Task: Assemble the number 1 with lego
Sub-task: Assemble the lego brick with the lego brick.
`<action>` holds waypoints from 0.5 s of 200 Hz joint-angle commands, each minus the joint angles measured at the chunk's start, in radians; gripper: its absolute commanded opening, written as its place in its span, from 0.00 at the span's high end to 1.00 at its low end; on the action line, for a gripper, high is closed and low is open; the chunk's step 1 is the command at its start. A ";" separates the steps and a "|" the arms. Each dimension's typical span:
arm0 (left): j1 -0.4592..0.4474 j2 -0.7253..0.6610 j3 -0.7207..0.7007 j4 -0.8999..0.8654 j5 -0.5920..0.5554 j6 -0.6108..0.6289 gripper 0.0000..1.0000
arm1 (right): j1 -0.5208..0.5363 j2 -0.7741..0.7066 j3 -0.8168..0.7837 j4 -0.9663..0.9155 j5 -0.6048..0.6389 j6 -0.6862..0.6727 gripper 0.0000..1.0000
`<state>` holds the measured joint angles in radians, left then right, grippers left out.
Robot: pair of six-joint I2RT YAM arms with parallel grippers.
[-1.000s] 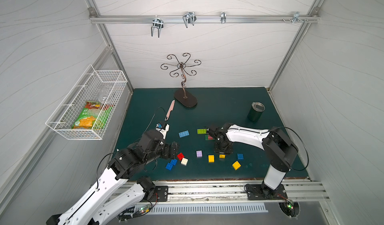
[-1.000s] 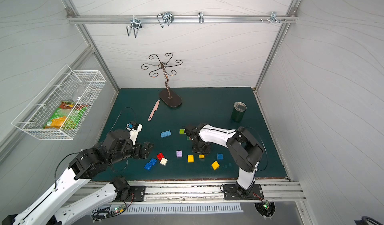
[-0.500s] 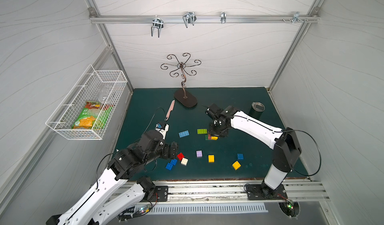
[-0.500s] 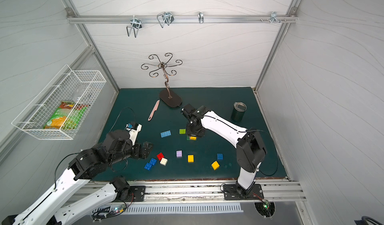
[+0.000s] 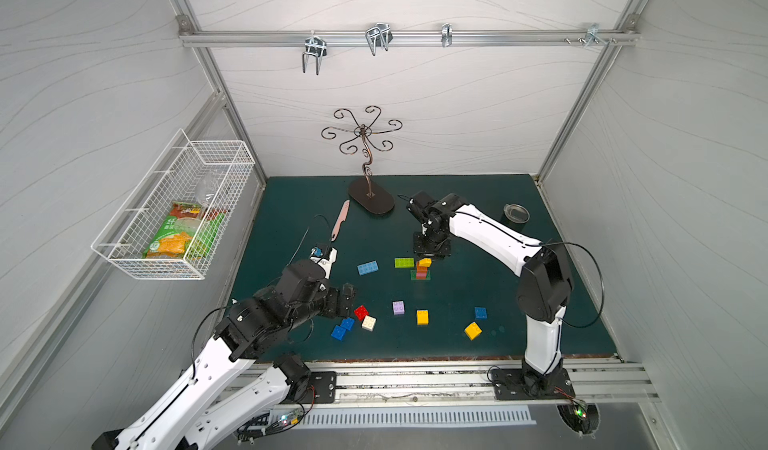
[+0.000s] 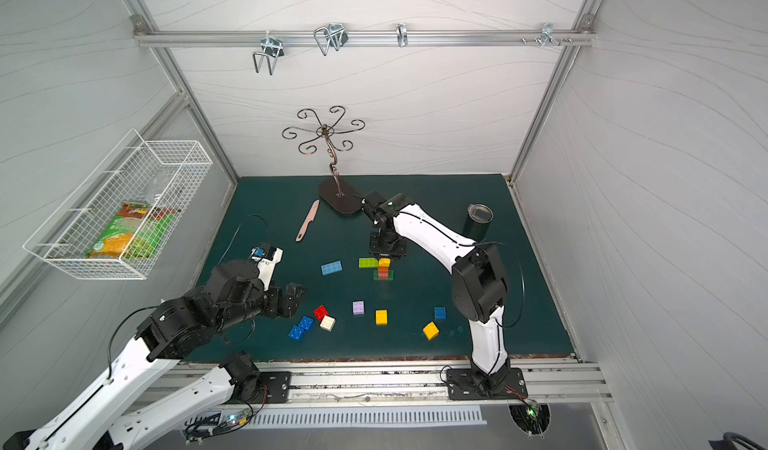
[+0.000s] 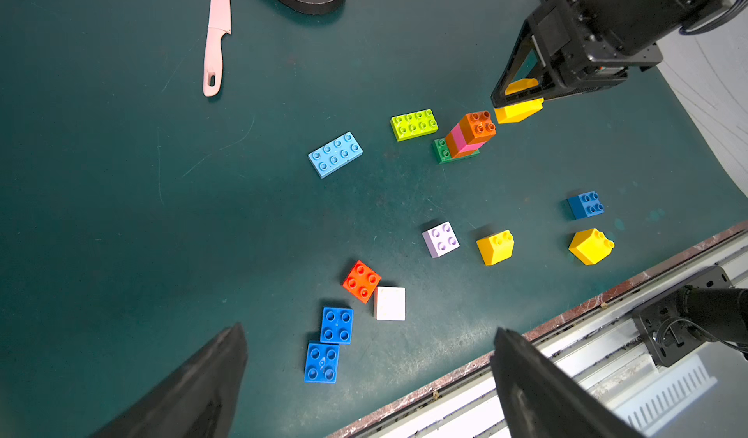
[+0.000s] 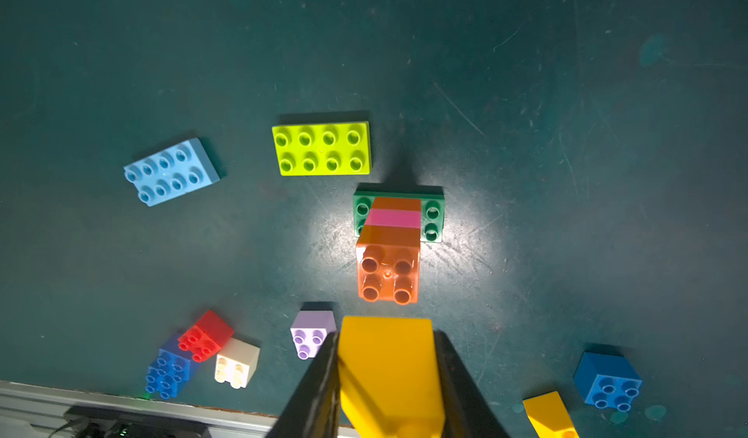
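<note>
Three square bricks, orange, pink and orange, are piled upright as a stack (image 7: 469, 134) on a green base (image 8: 432, 213) near the middle of the mat (image 5: 457, 202). A yellow brick (image 8: 388, 367) is clamped between the nearly closed jaws of the right claw (image 7: 518, 100) and is held just above and beside the stack's top. A small gap seems to be shown from the left wrist, but contact cannot be ruled out. In both top views the stack is seen just in front of that claw.

A lime brick (image 8: 321, 148) is laid just beside the base, and a light-blue brick (image 7: 335, 155) lies beyond it toward the left arm. Nearer the front rail a lilac brick (image 7: 440, 239), a red brick (image 7: 361, 281) touching a white brick (image 7: 389, 303), and a blue pair (image 7: 336, 325) are scattered.

The left claw (image 7: 368, 328) is spread wide with nothing in it, and is held over that red, white and blue cluster. At the back, well apart from the stack, a knife (image 5: 340, 219), a stand (image 5: 371, 200) and a cup (image 5: 516, 213) are seen.
</note>
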<state>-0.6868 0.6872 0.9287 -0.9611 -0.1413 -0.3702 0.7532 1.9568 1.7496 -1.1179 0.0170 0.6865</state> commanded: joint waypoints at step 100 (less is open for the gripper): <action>0.005 -0.003 0.004 0.055 0.003 0.008 0.01 | -0.015 0.107 0.072 -0.061 -0.021 -0.053 0.99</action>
<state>-0.6868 0.6880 0.9287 -0.9611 -0.1406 -0.3698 0.7441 2.0361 1.7969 -1.1362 0.0093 0.6537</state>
